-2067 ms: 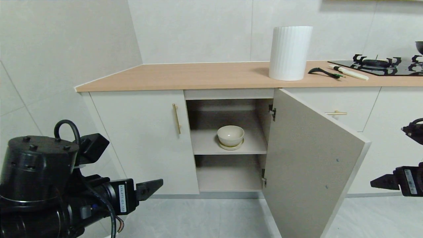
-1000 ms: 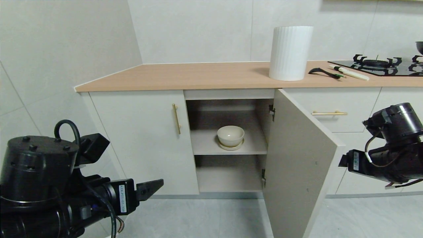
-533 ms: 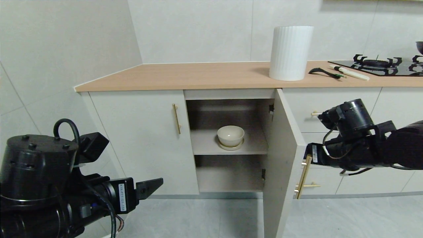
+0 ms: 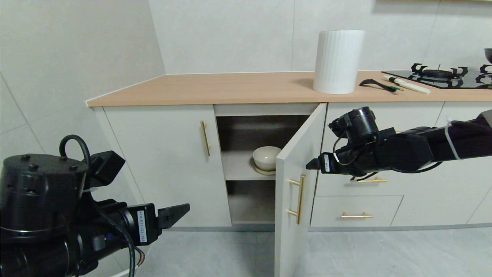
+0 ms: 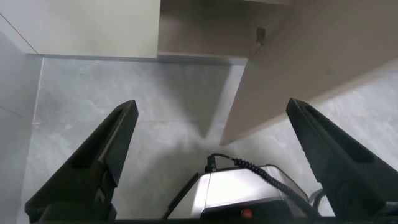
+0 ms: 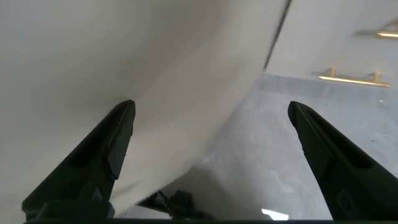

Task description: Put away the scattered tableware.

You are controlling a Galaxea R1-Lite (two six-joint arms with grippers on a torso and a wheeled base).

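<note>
A cream bowl [image 4: 266, 157] sits on a small plate [image 4: 264, 171] on the middle shelf of the open cabinet, partly hidden behind the cabinet door [image 4: 296, 154]. That door stands about half shut, its gold handle [image 4: 298, 198] facing outward. My right gripper [image 4: 312, 166] is at the door's outer face, open, with the pale door panel [image 6: 124, 62] close before it and nothing between its fingers. My left gripper [image 4: 173, 213] hangs low at the left, in front of the shut left door, open and empty above the grey floor [image 5: 155, 124]. The door's lower corner [image 5: 311, 68] shows beyond it.
On the wooden counter [image 4: 215, 90] stand a tall white ribbed container [image 4: 338, 61], a dark ladle [image 4: 378, 84], a pale-handled knife [image 4: 407, 85] and a gas hob [image 4: 442, 75]. Drawers with gold handles [image 4: 355, 215] lie right of the cabinet. The left door has a handle [image 4: 205, 137].
My right arm has swept in from the right, and the cabinet door has swung from wide open to about half shut. The left arm has barely moved.
</note>
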